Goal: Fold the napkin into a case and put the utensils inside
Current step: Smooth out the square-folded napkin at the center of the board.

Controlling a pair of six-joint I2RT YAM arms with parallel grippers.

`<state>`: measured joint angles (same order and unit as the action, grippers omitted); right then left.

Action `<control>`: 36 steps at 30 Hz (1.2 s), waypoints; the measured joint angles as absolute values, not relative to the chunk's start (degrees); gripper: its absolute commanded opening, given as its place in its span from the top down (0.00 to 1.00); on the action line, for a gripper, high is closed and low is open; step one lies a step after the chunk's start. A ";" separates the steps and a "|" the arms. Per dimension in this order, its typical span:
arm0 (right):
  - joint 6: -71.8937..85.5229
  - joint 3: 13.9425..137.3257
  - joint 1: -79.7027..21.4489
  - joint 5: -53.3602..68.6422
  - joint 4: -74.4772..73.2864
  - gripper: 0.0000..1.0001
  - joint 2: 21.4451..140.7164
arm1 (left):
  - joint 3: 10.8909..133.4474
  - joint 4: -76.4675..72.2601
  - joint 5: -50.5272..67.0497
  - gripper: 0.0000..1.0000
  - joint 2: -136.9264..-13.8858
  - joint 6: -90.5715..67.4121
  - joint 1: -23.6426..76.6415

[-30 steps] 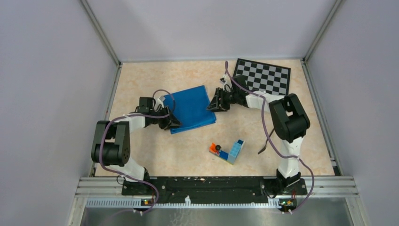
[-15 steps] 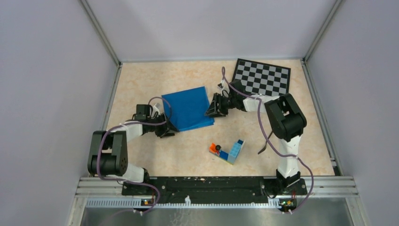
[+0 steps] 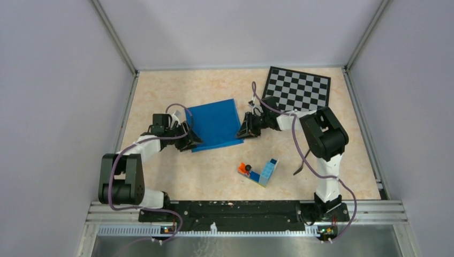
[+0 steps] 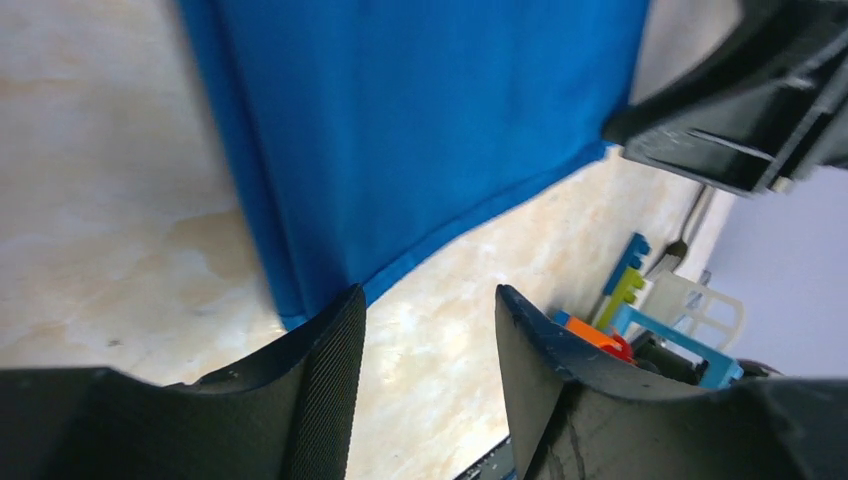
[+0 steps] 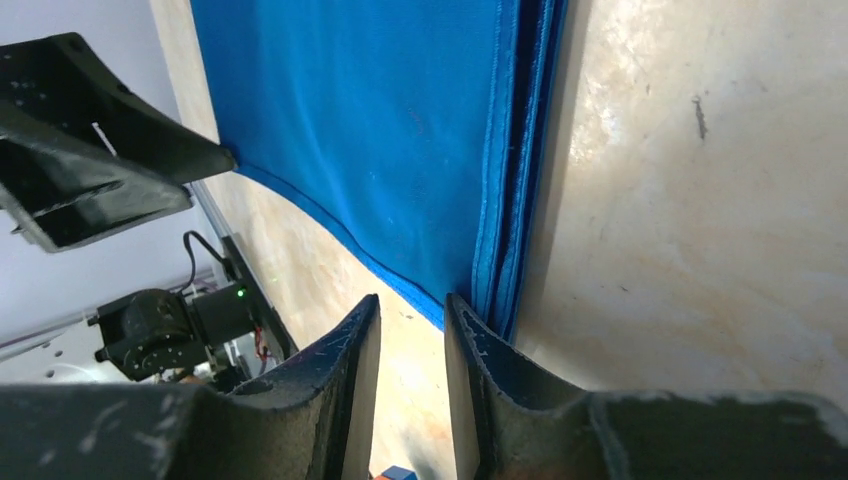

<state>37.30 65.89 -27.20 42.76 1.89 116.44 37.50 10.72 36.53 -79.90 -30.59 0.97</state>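
Note:
The blue napkin (image 3: 214,124) lies folded flat on the table at mid-left; it also shows in the left wrist view (image 4: 420,120) and the right wrist view (image 5: 370,130). My left gripper (image 3: 188,142) (image 4: 425,340) is open and empty just off the napkin's near left corner. My right gripper (image 3: 243,131) (image 5: 412,340) has a narrow gap between its jaws with nothing in it, beside the near right corner, where the stacked edges show. A slim dark utensil (image 3: 298,170) lies by the right arm; I cannot tell whether it is fork or knife. The other is out of view.
A chessboard (image 3: 300,88) lies at the back right. A cluster of toy bricks (image 3: 259,171), blue, green and orange, sits in front of the napkin. Grey walls enclose the table on three sides.
The left gripper drew back toward the near side, then came back up to the napkin's near left corner. The right gripper shifted slightly along the right edge. The napkin stays flat.

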 measured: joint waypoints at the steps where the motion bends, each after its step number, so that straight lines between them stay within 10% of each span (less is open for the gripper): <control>1: 37.26 65.43 -27.20 42.63 1.98 0.73 116.44 | 37.50 10.61 35.79 0.51 -81.01 -30.70 0.95; 11: 36.56 62.81 -27.20 42.50 3.55 0.79 115.96 | 31.16 5.06 29.93 0.70 -81.76 -33.43 0.73; 17: 34.06 61.84 -27.27 39.94 -1.91 0.62 112.40 | 26.26 3.38 32.56 0.69 -78.70 -35.99 1.10; 28: 33.54 58.35 -25.98 36.95 -8.16 0.56 103.48 | 27.75 13.39 33.56 0.37 -69.21 -36.23 1.58; 36: 34.79 58.08 -24.12 38.33 -7.25 0.67 103.74 | 34.00 15.27 30.35 0.47 -71.55 -33.78 1.08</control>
